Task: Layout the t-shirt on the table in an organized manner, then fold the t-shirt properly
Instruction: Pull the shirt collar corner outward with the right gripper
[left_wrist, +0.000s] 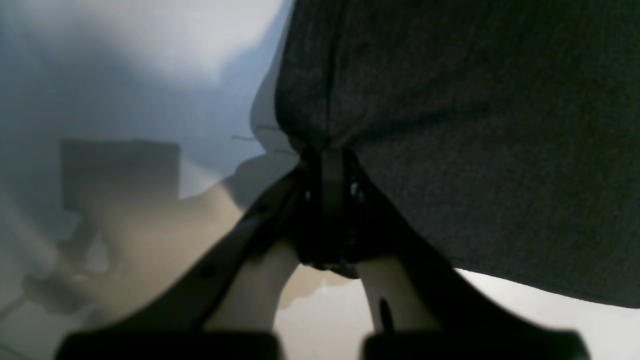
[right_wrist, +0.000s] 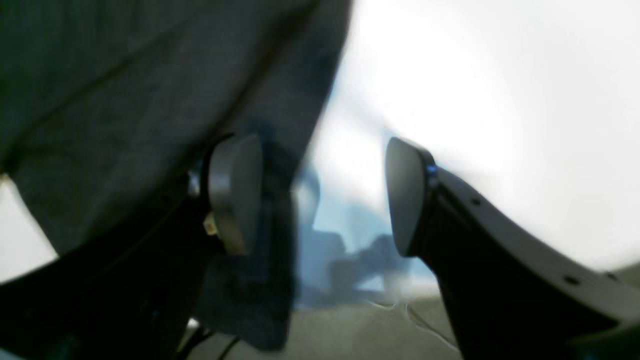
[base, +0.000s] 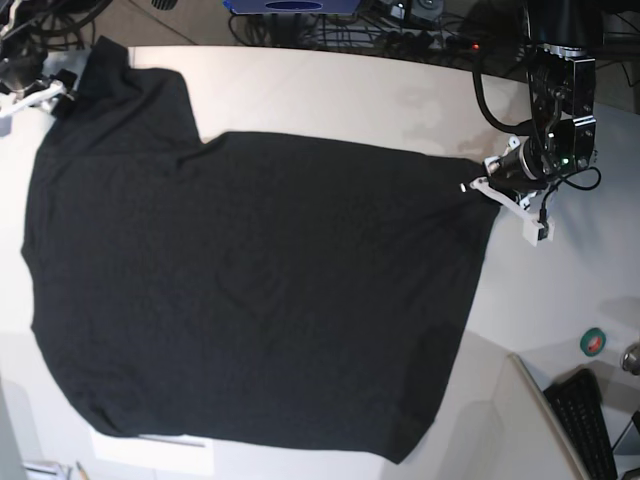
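Observation:
The black t-shirt (base: 250, 280) lies spread across the off-white table (base: 330, 90), plain side up. At the base view's right, my left gripper (base: 478, 183) is shut on the shirt's edge. In the left wrist view the same gripper (left_wrist: 327, 170) pinches a bunched fold of the t-shirt (left_wrist: 475, 150) just above the table. At the far left corner my right gripper (base: 55, 92) sits beside the shirt's upper corner. The right wrist view shows that gripper (right_wrist: 320, 195) open with nothing between its fingers (right_wrist: 235, 190). The t-shirt's cloth (right_wrist: 125, 100) hangs blurred behind the left finger.
A green tape roll (base: 594, 342) and a black keyboard (base: 590, 420) lie at the lower right. Cables (base: 400, 25) run along the table's far edge. A pale strip (base: 150, 450) shows below the shirt's hem at the near edge.

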